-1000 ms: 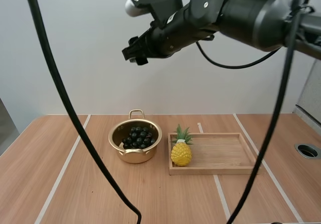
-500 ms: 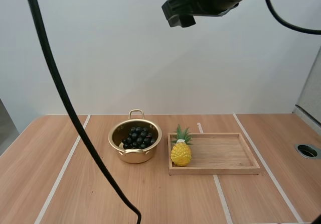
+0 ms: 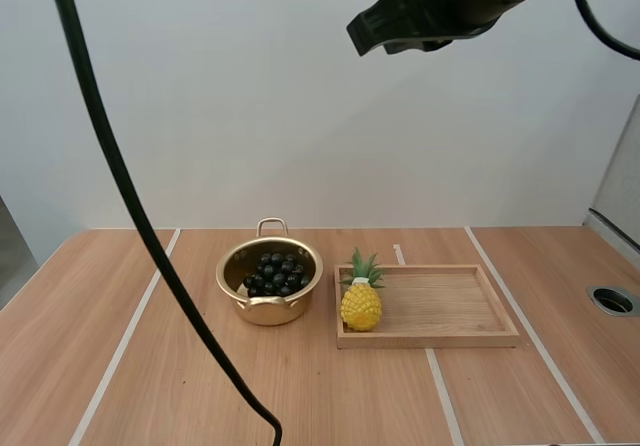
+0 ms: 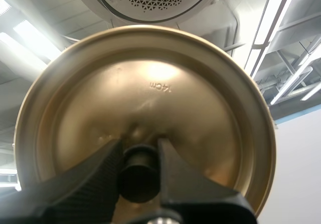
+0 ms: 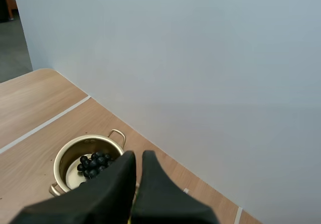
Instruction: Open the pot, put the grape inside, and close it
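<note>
Pinching 1 lid (image 4: 150,93) — L gripper (image 4: 139,151); nothing — R gripper.

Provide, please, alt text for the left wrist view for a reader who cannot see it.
The left claw is shut on the black knob of a round gold pot lid, one black finger on each side. The lid faces the camera.

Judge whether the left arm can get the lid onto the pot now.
Probably yes: its jaws grip the lid by the knob, the pot stands open, grapes lying inside, nothing over it.
</note>
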### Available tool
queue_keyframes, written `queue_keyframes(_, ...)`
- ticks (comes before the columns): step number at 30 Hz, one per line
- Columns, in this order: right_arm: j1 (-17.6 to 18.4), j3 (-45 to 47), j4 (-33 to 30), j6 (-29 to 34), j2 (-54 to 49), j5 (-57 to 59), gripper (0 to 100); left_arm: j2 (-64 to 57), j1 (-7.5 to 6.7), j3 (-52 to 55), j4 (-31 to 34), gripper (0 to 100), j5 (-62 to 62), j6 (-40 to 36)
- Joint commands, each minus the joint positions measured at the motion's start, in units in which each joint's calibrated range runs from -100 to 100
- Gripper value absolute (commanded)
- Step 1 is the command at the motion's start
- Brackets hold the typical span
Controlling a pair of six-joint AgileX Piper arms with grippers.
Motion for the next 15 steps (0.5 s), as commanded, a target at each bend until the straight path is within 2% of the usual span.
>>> queue_keyframes(1,-0.23,-0.39,-1.35,-0.78,-2.58,0.05,0,-0.04,0.06,-0.22,0.25,0,-0.03,-0.55)
queue_keyframes(7,-0.23,0.14,-2.02,-0.58,-7.07,0.05,0,-0.04,0.06,-0.22,0.25,0,-0.03,-0.55)
queue_keyframes(15,-0.23,11.36,-2.02,-0.08,-14.97,0.05,0,-0.04,0.06,-0.22,0.25,0,-0.03,-0.55)
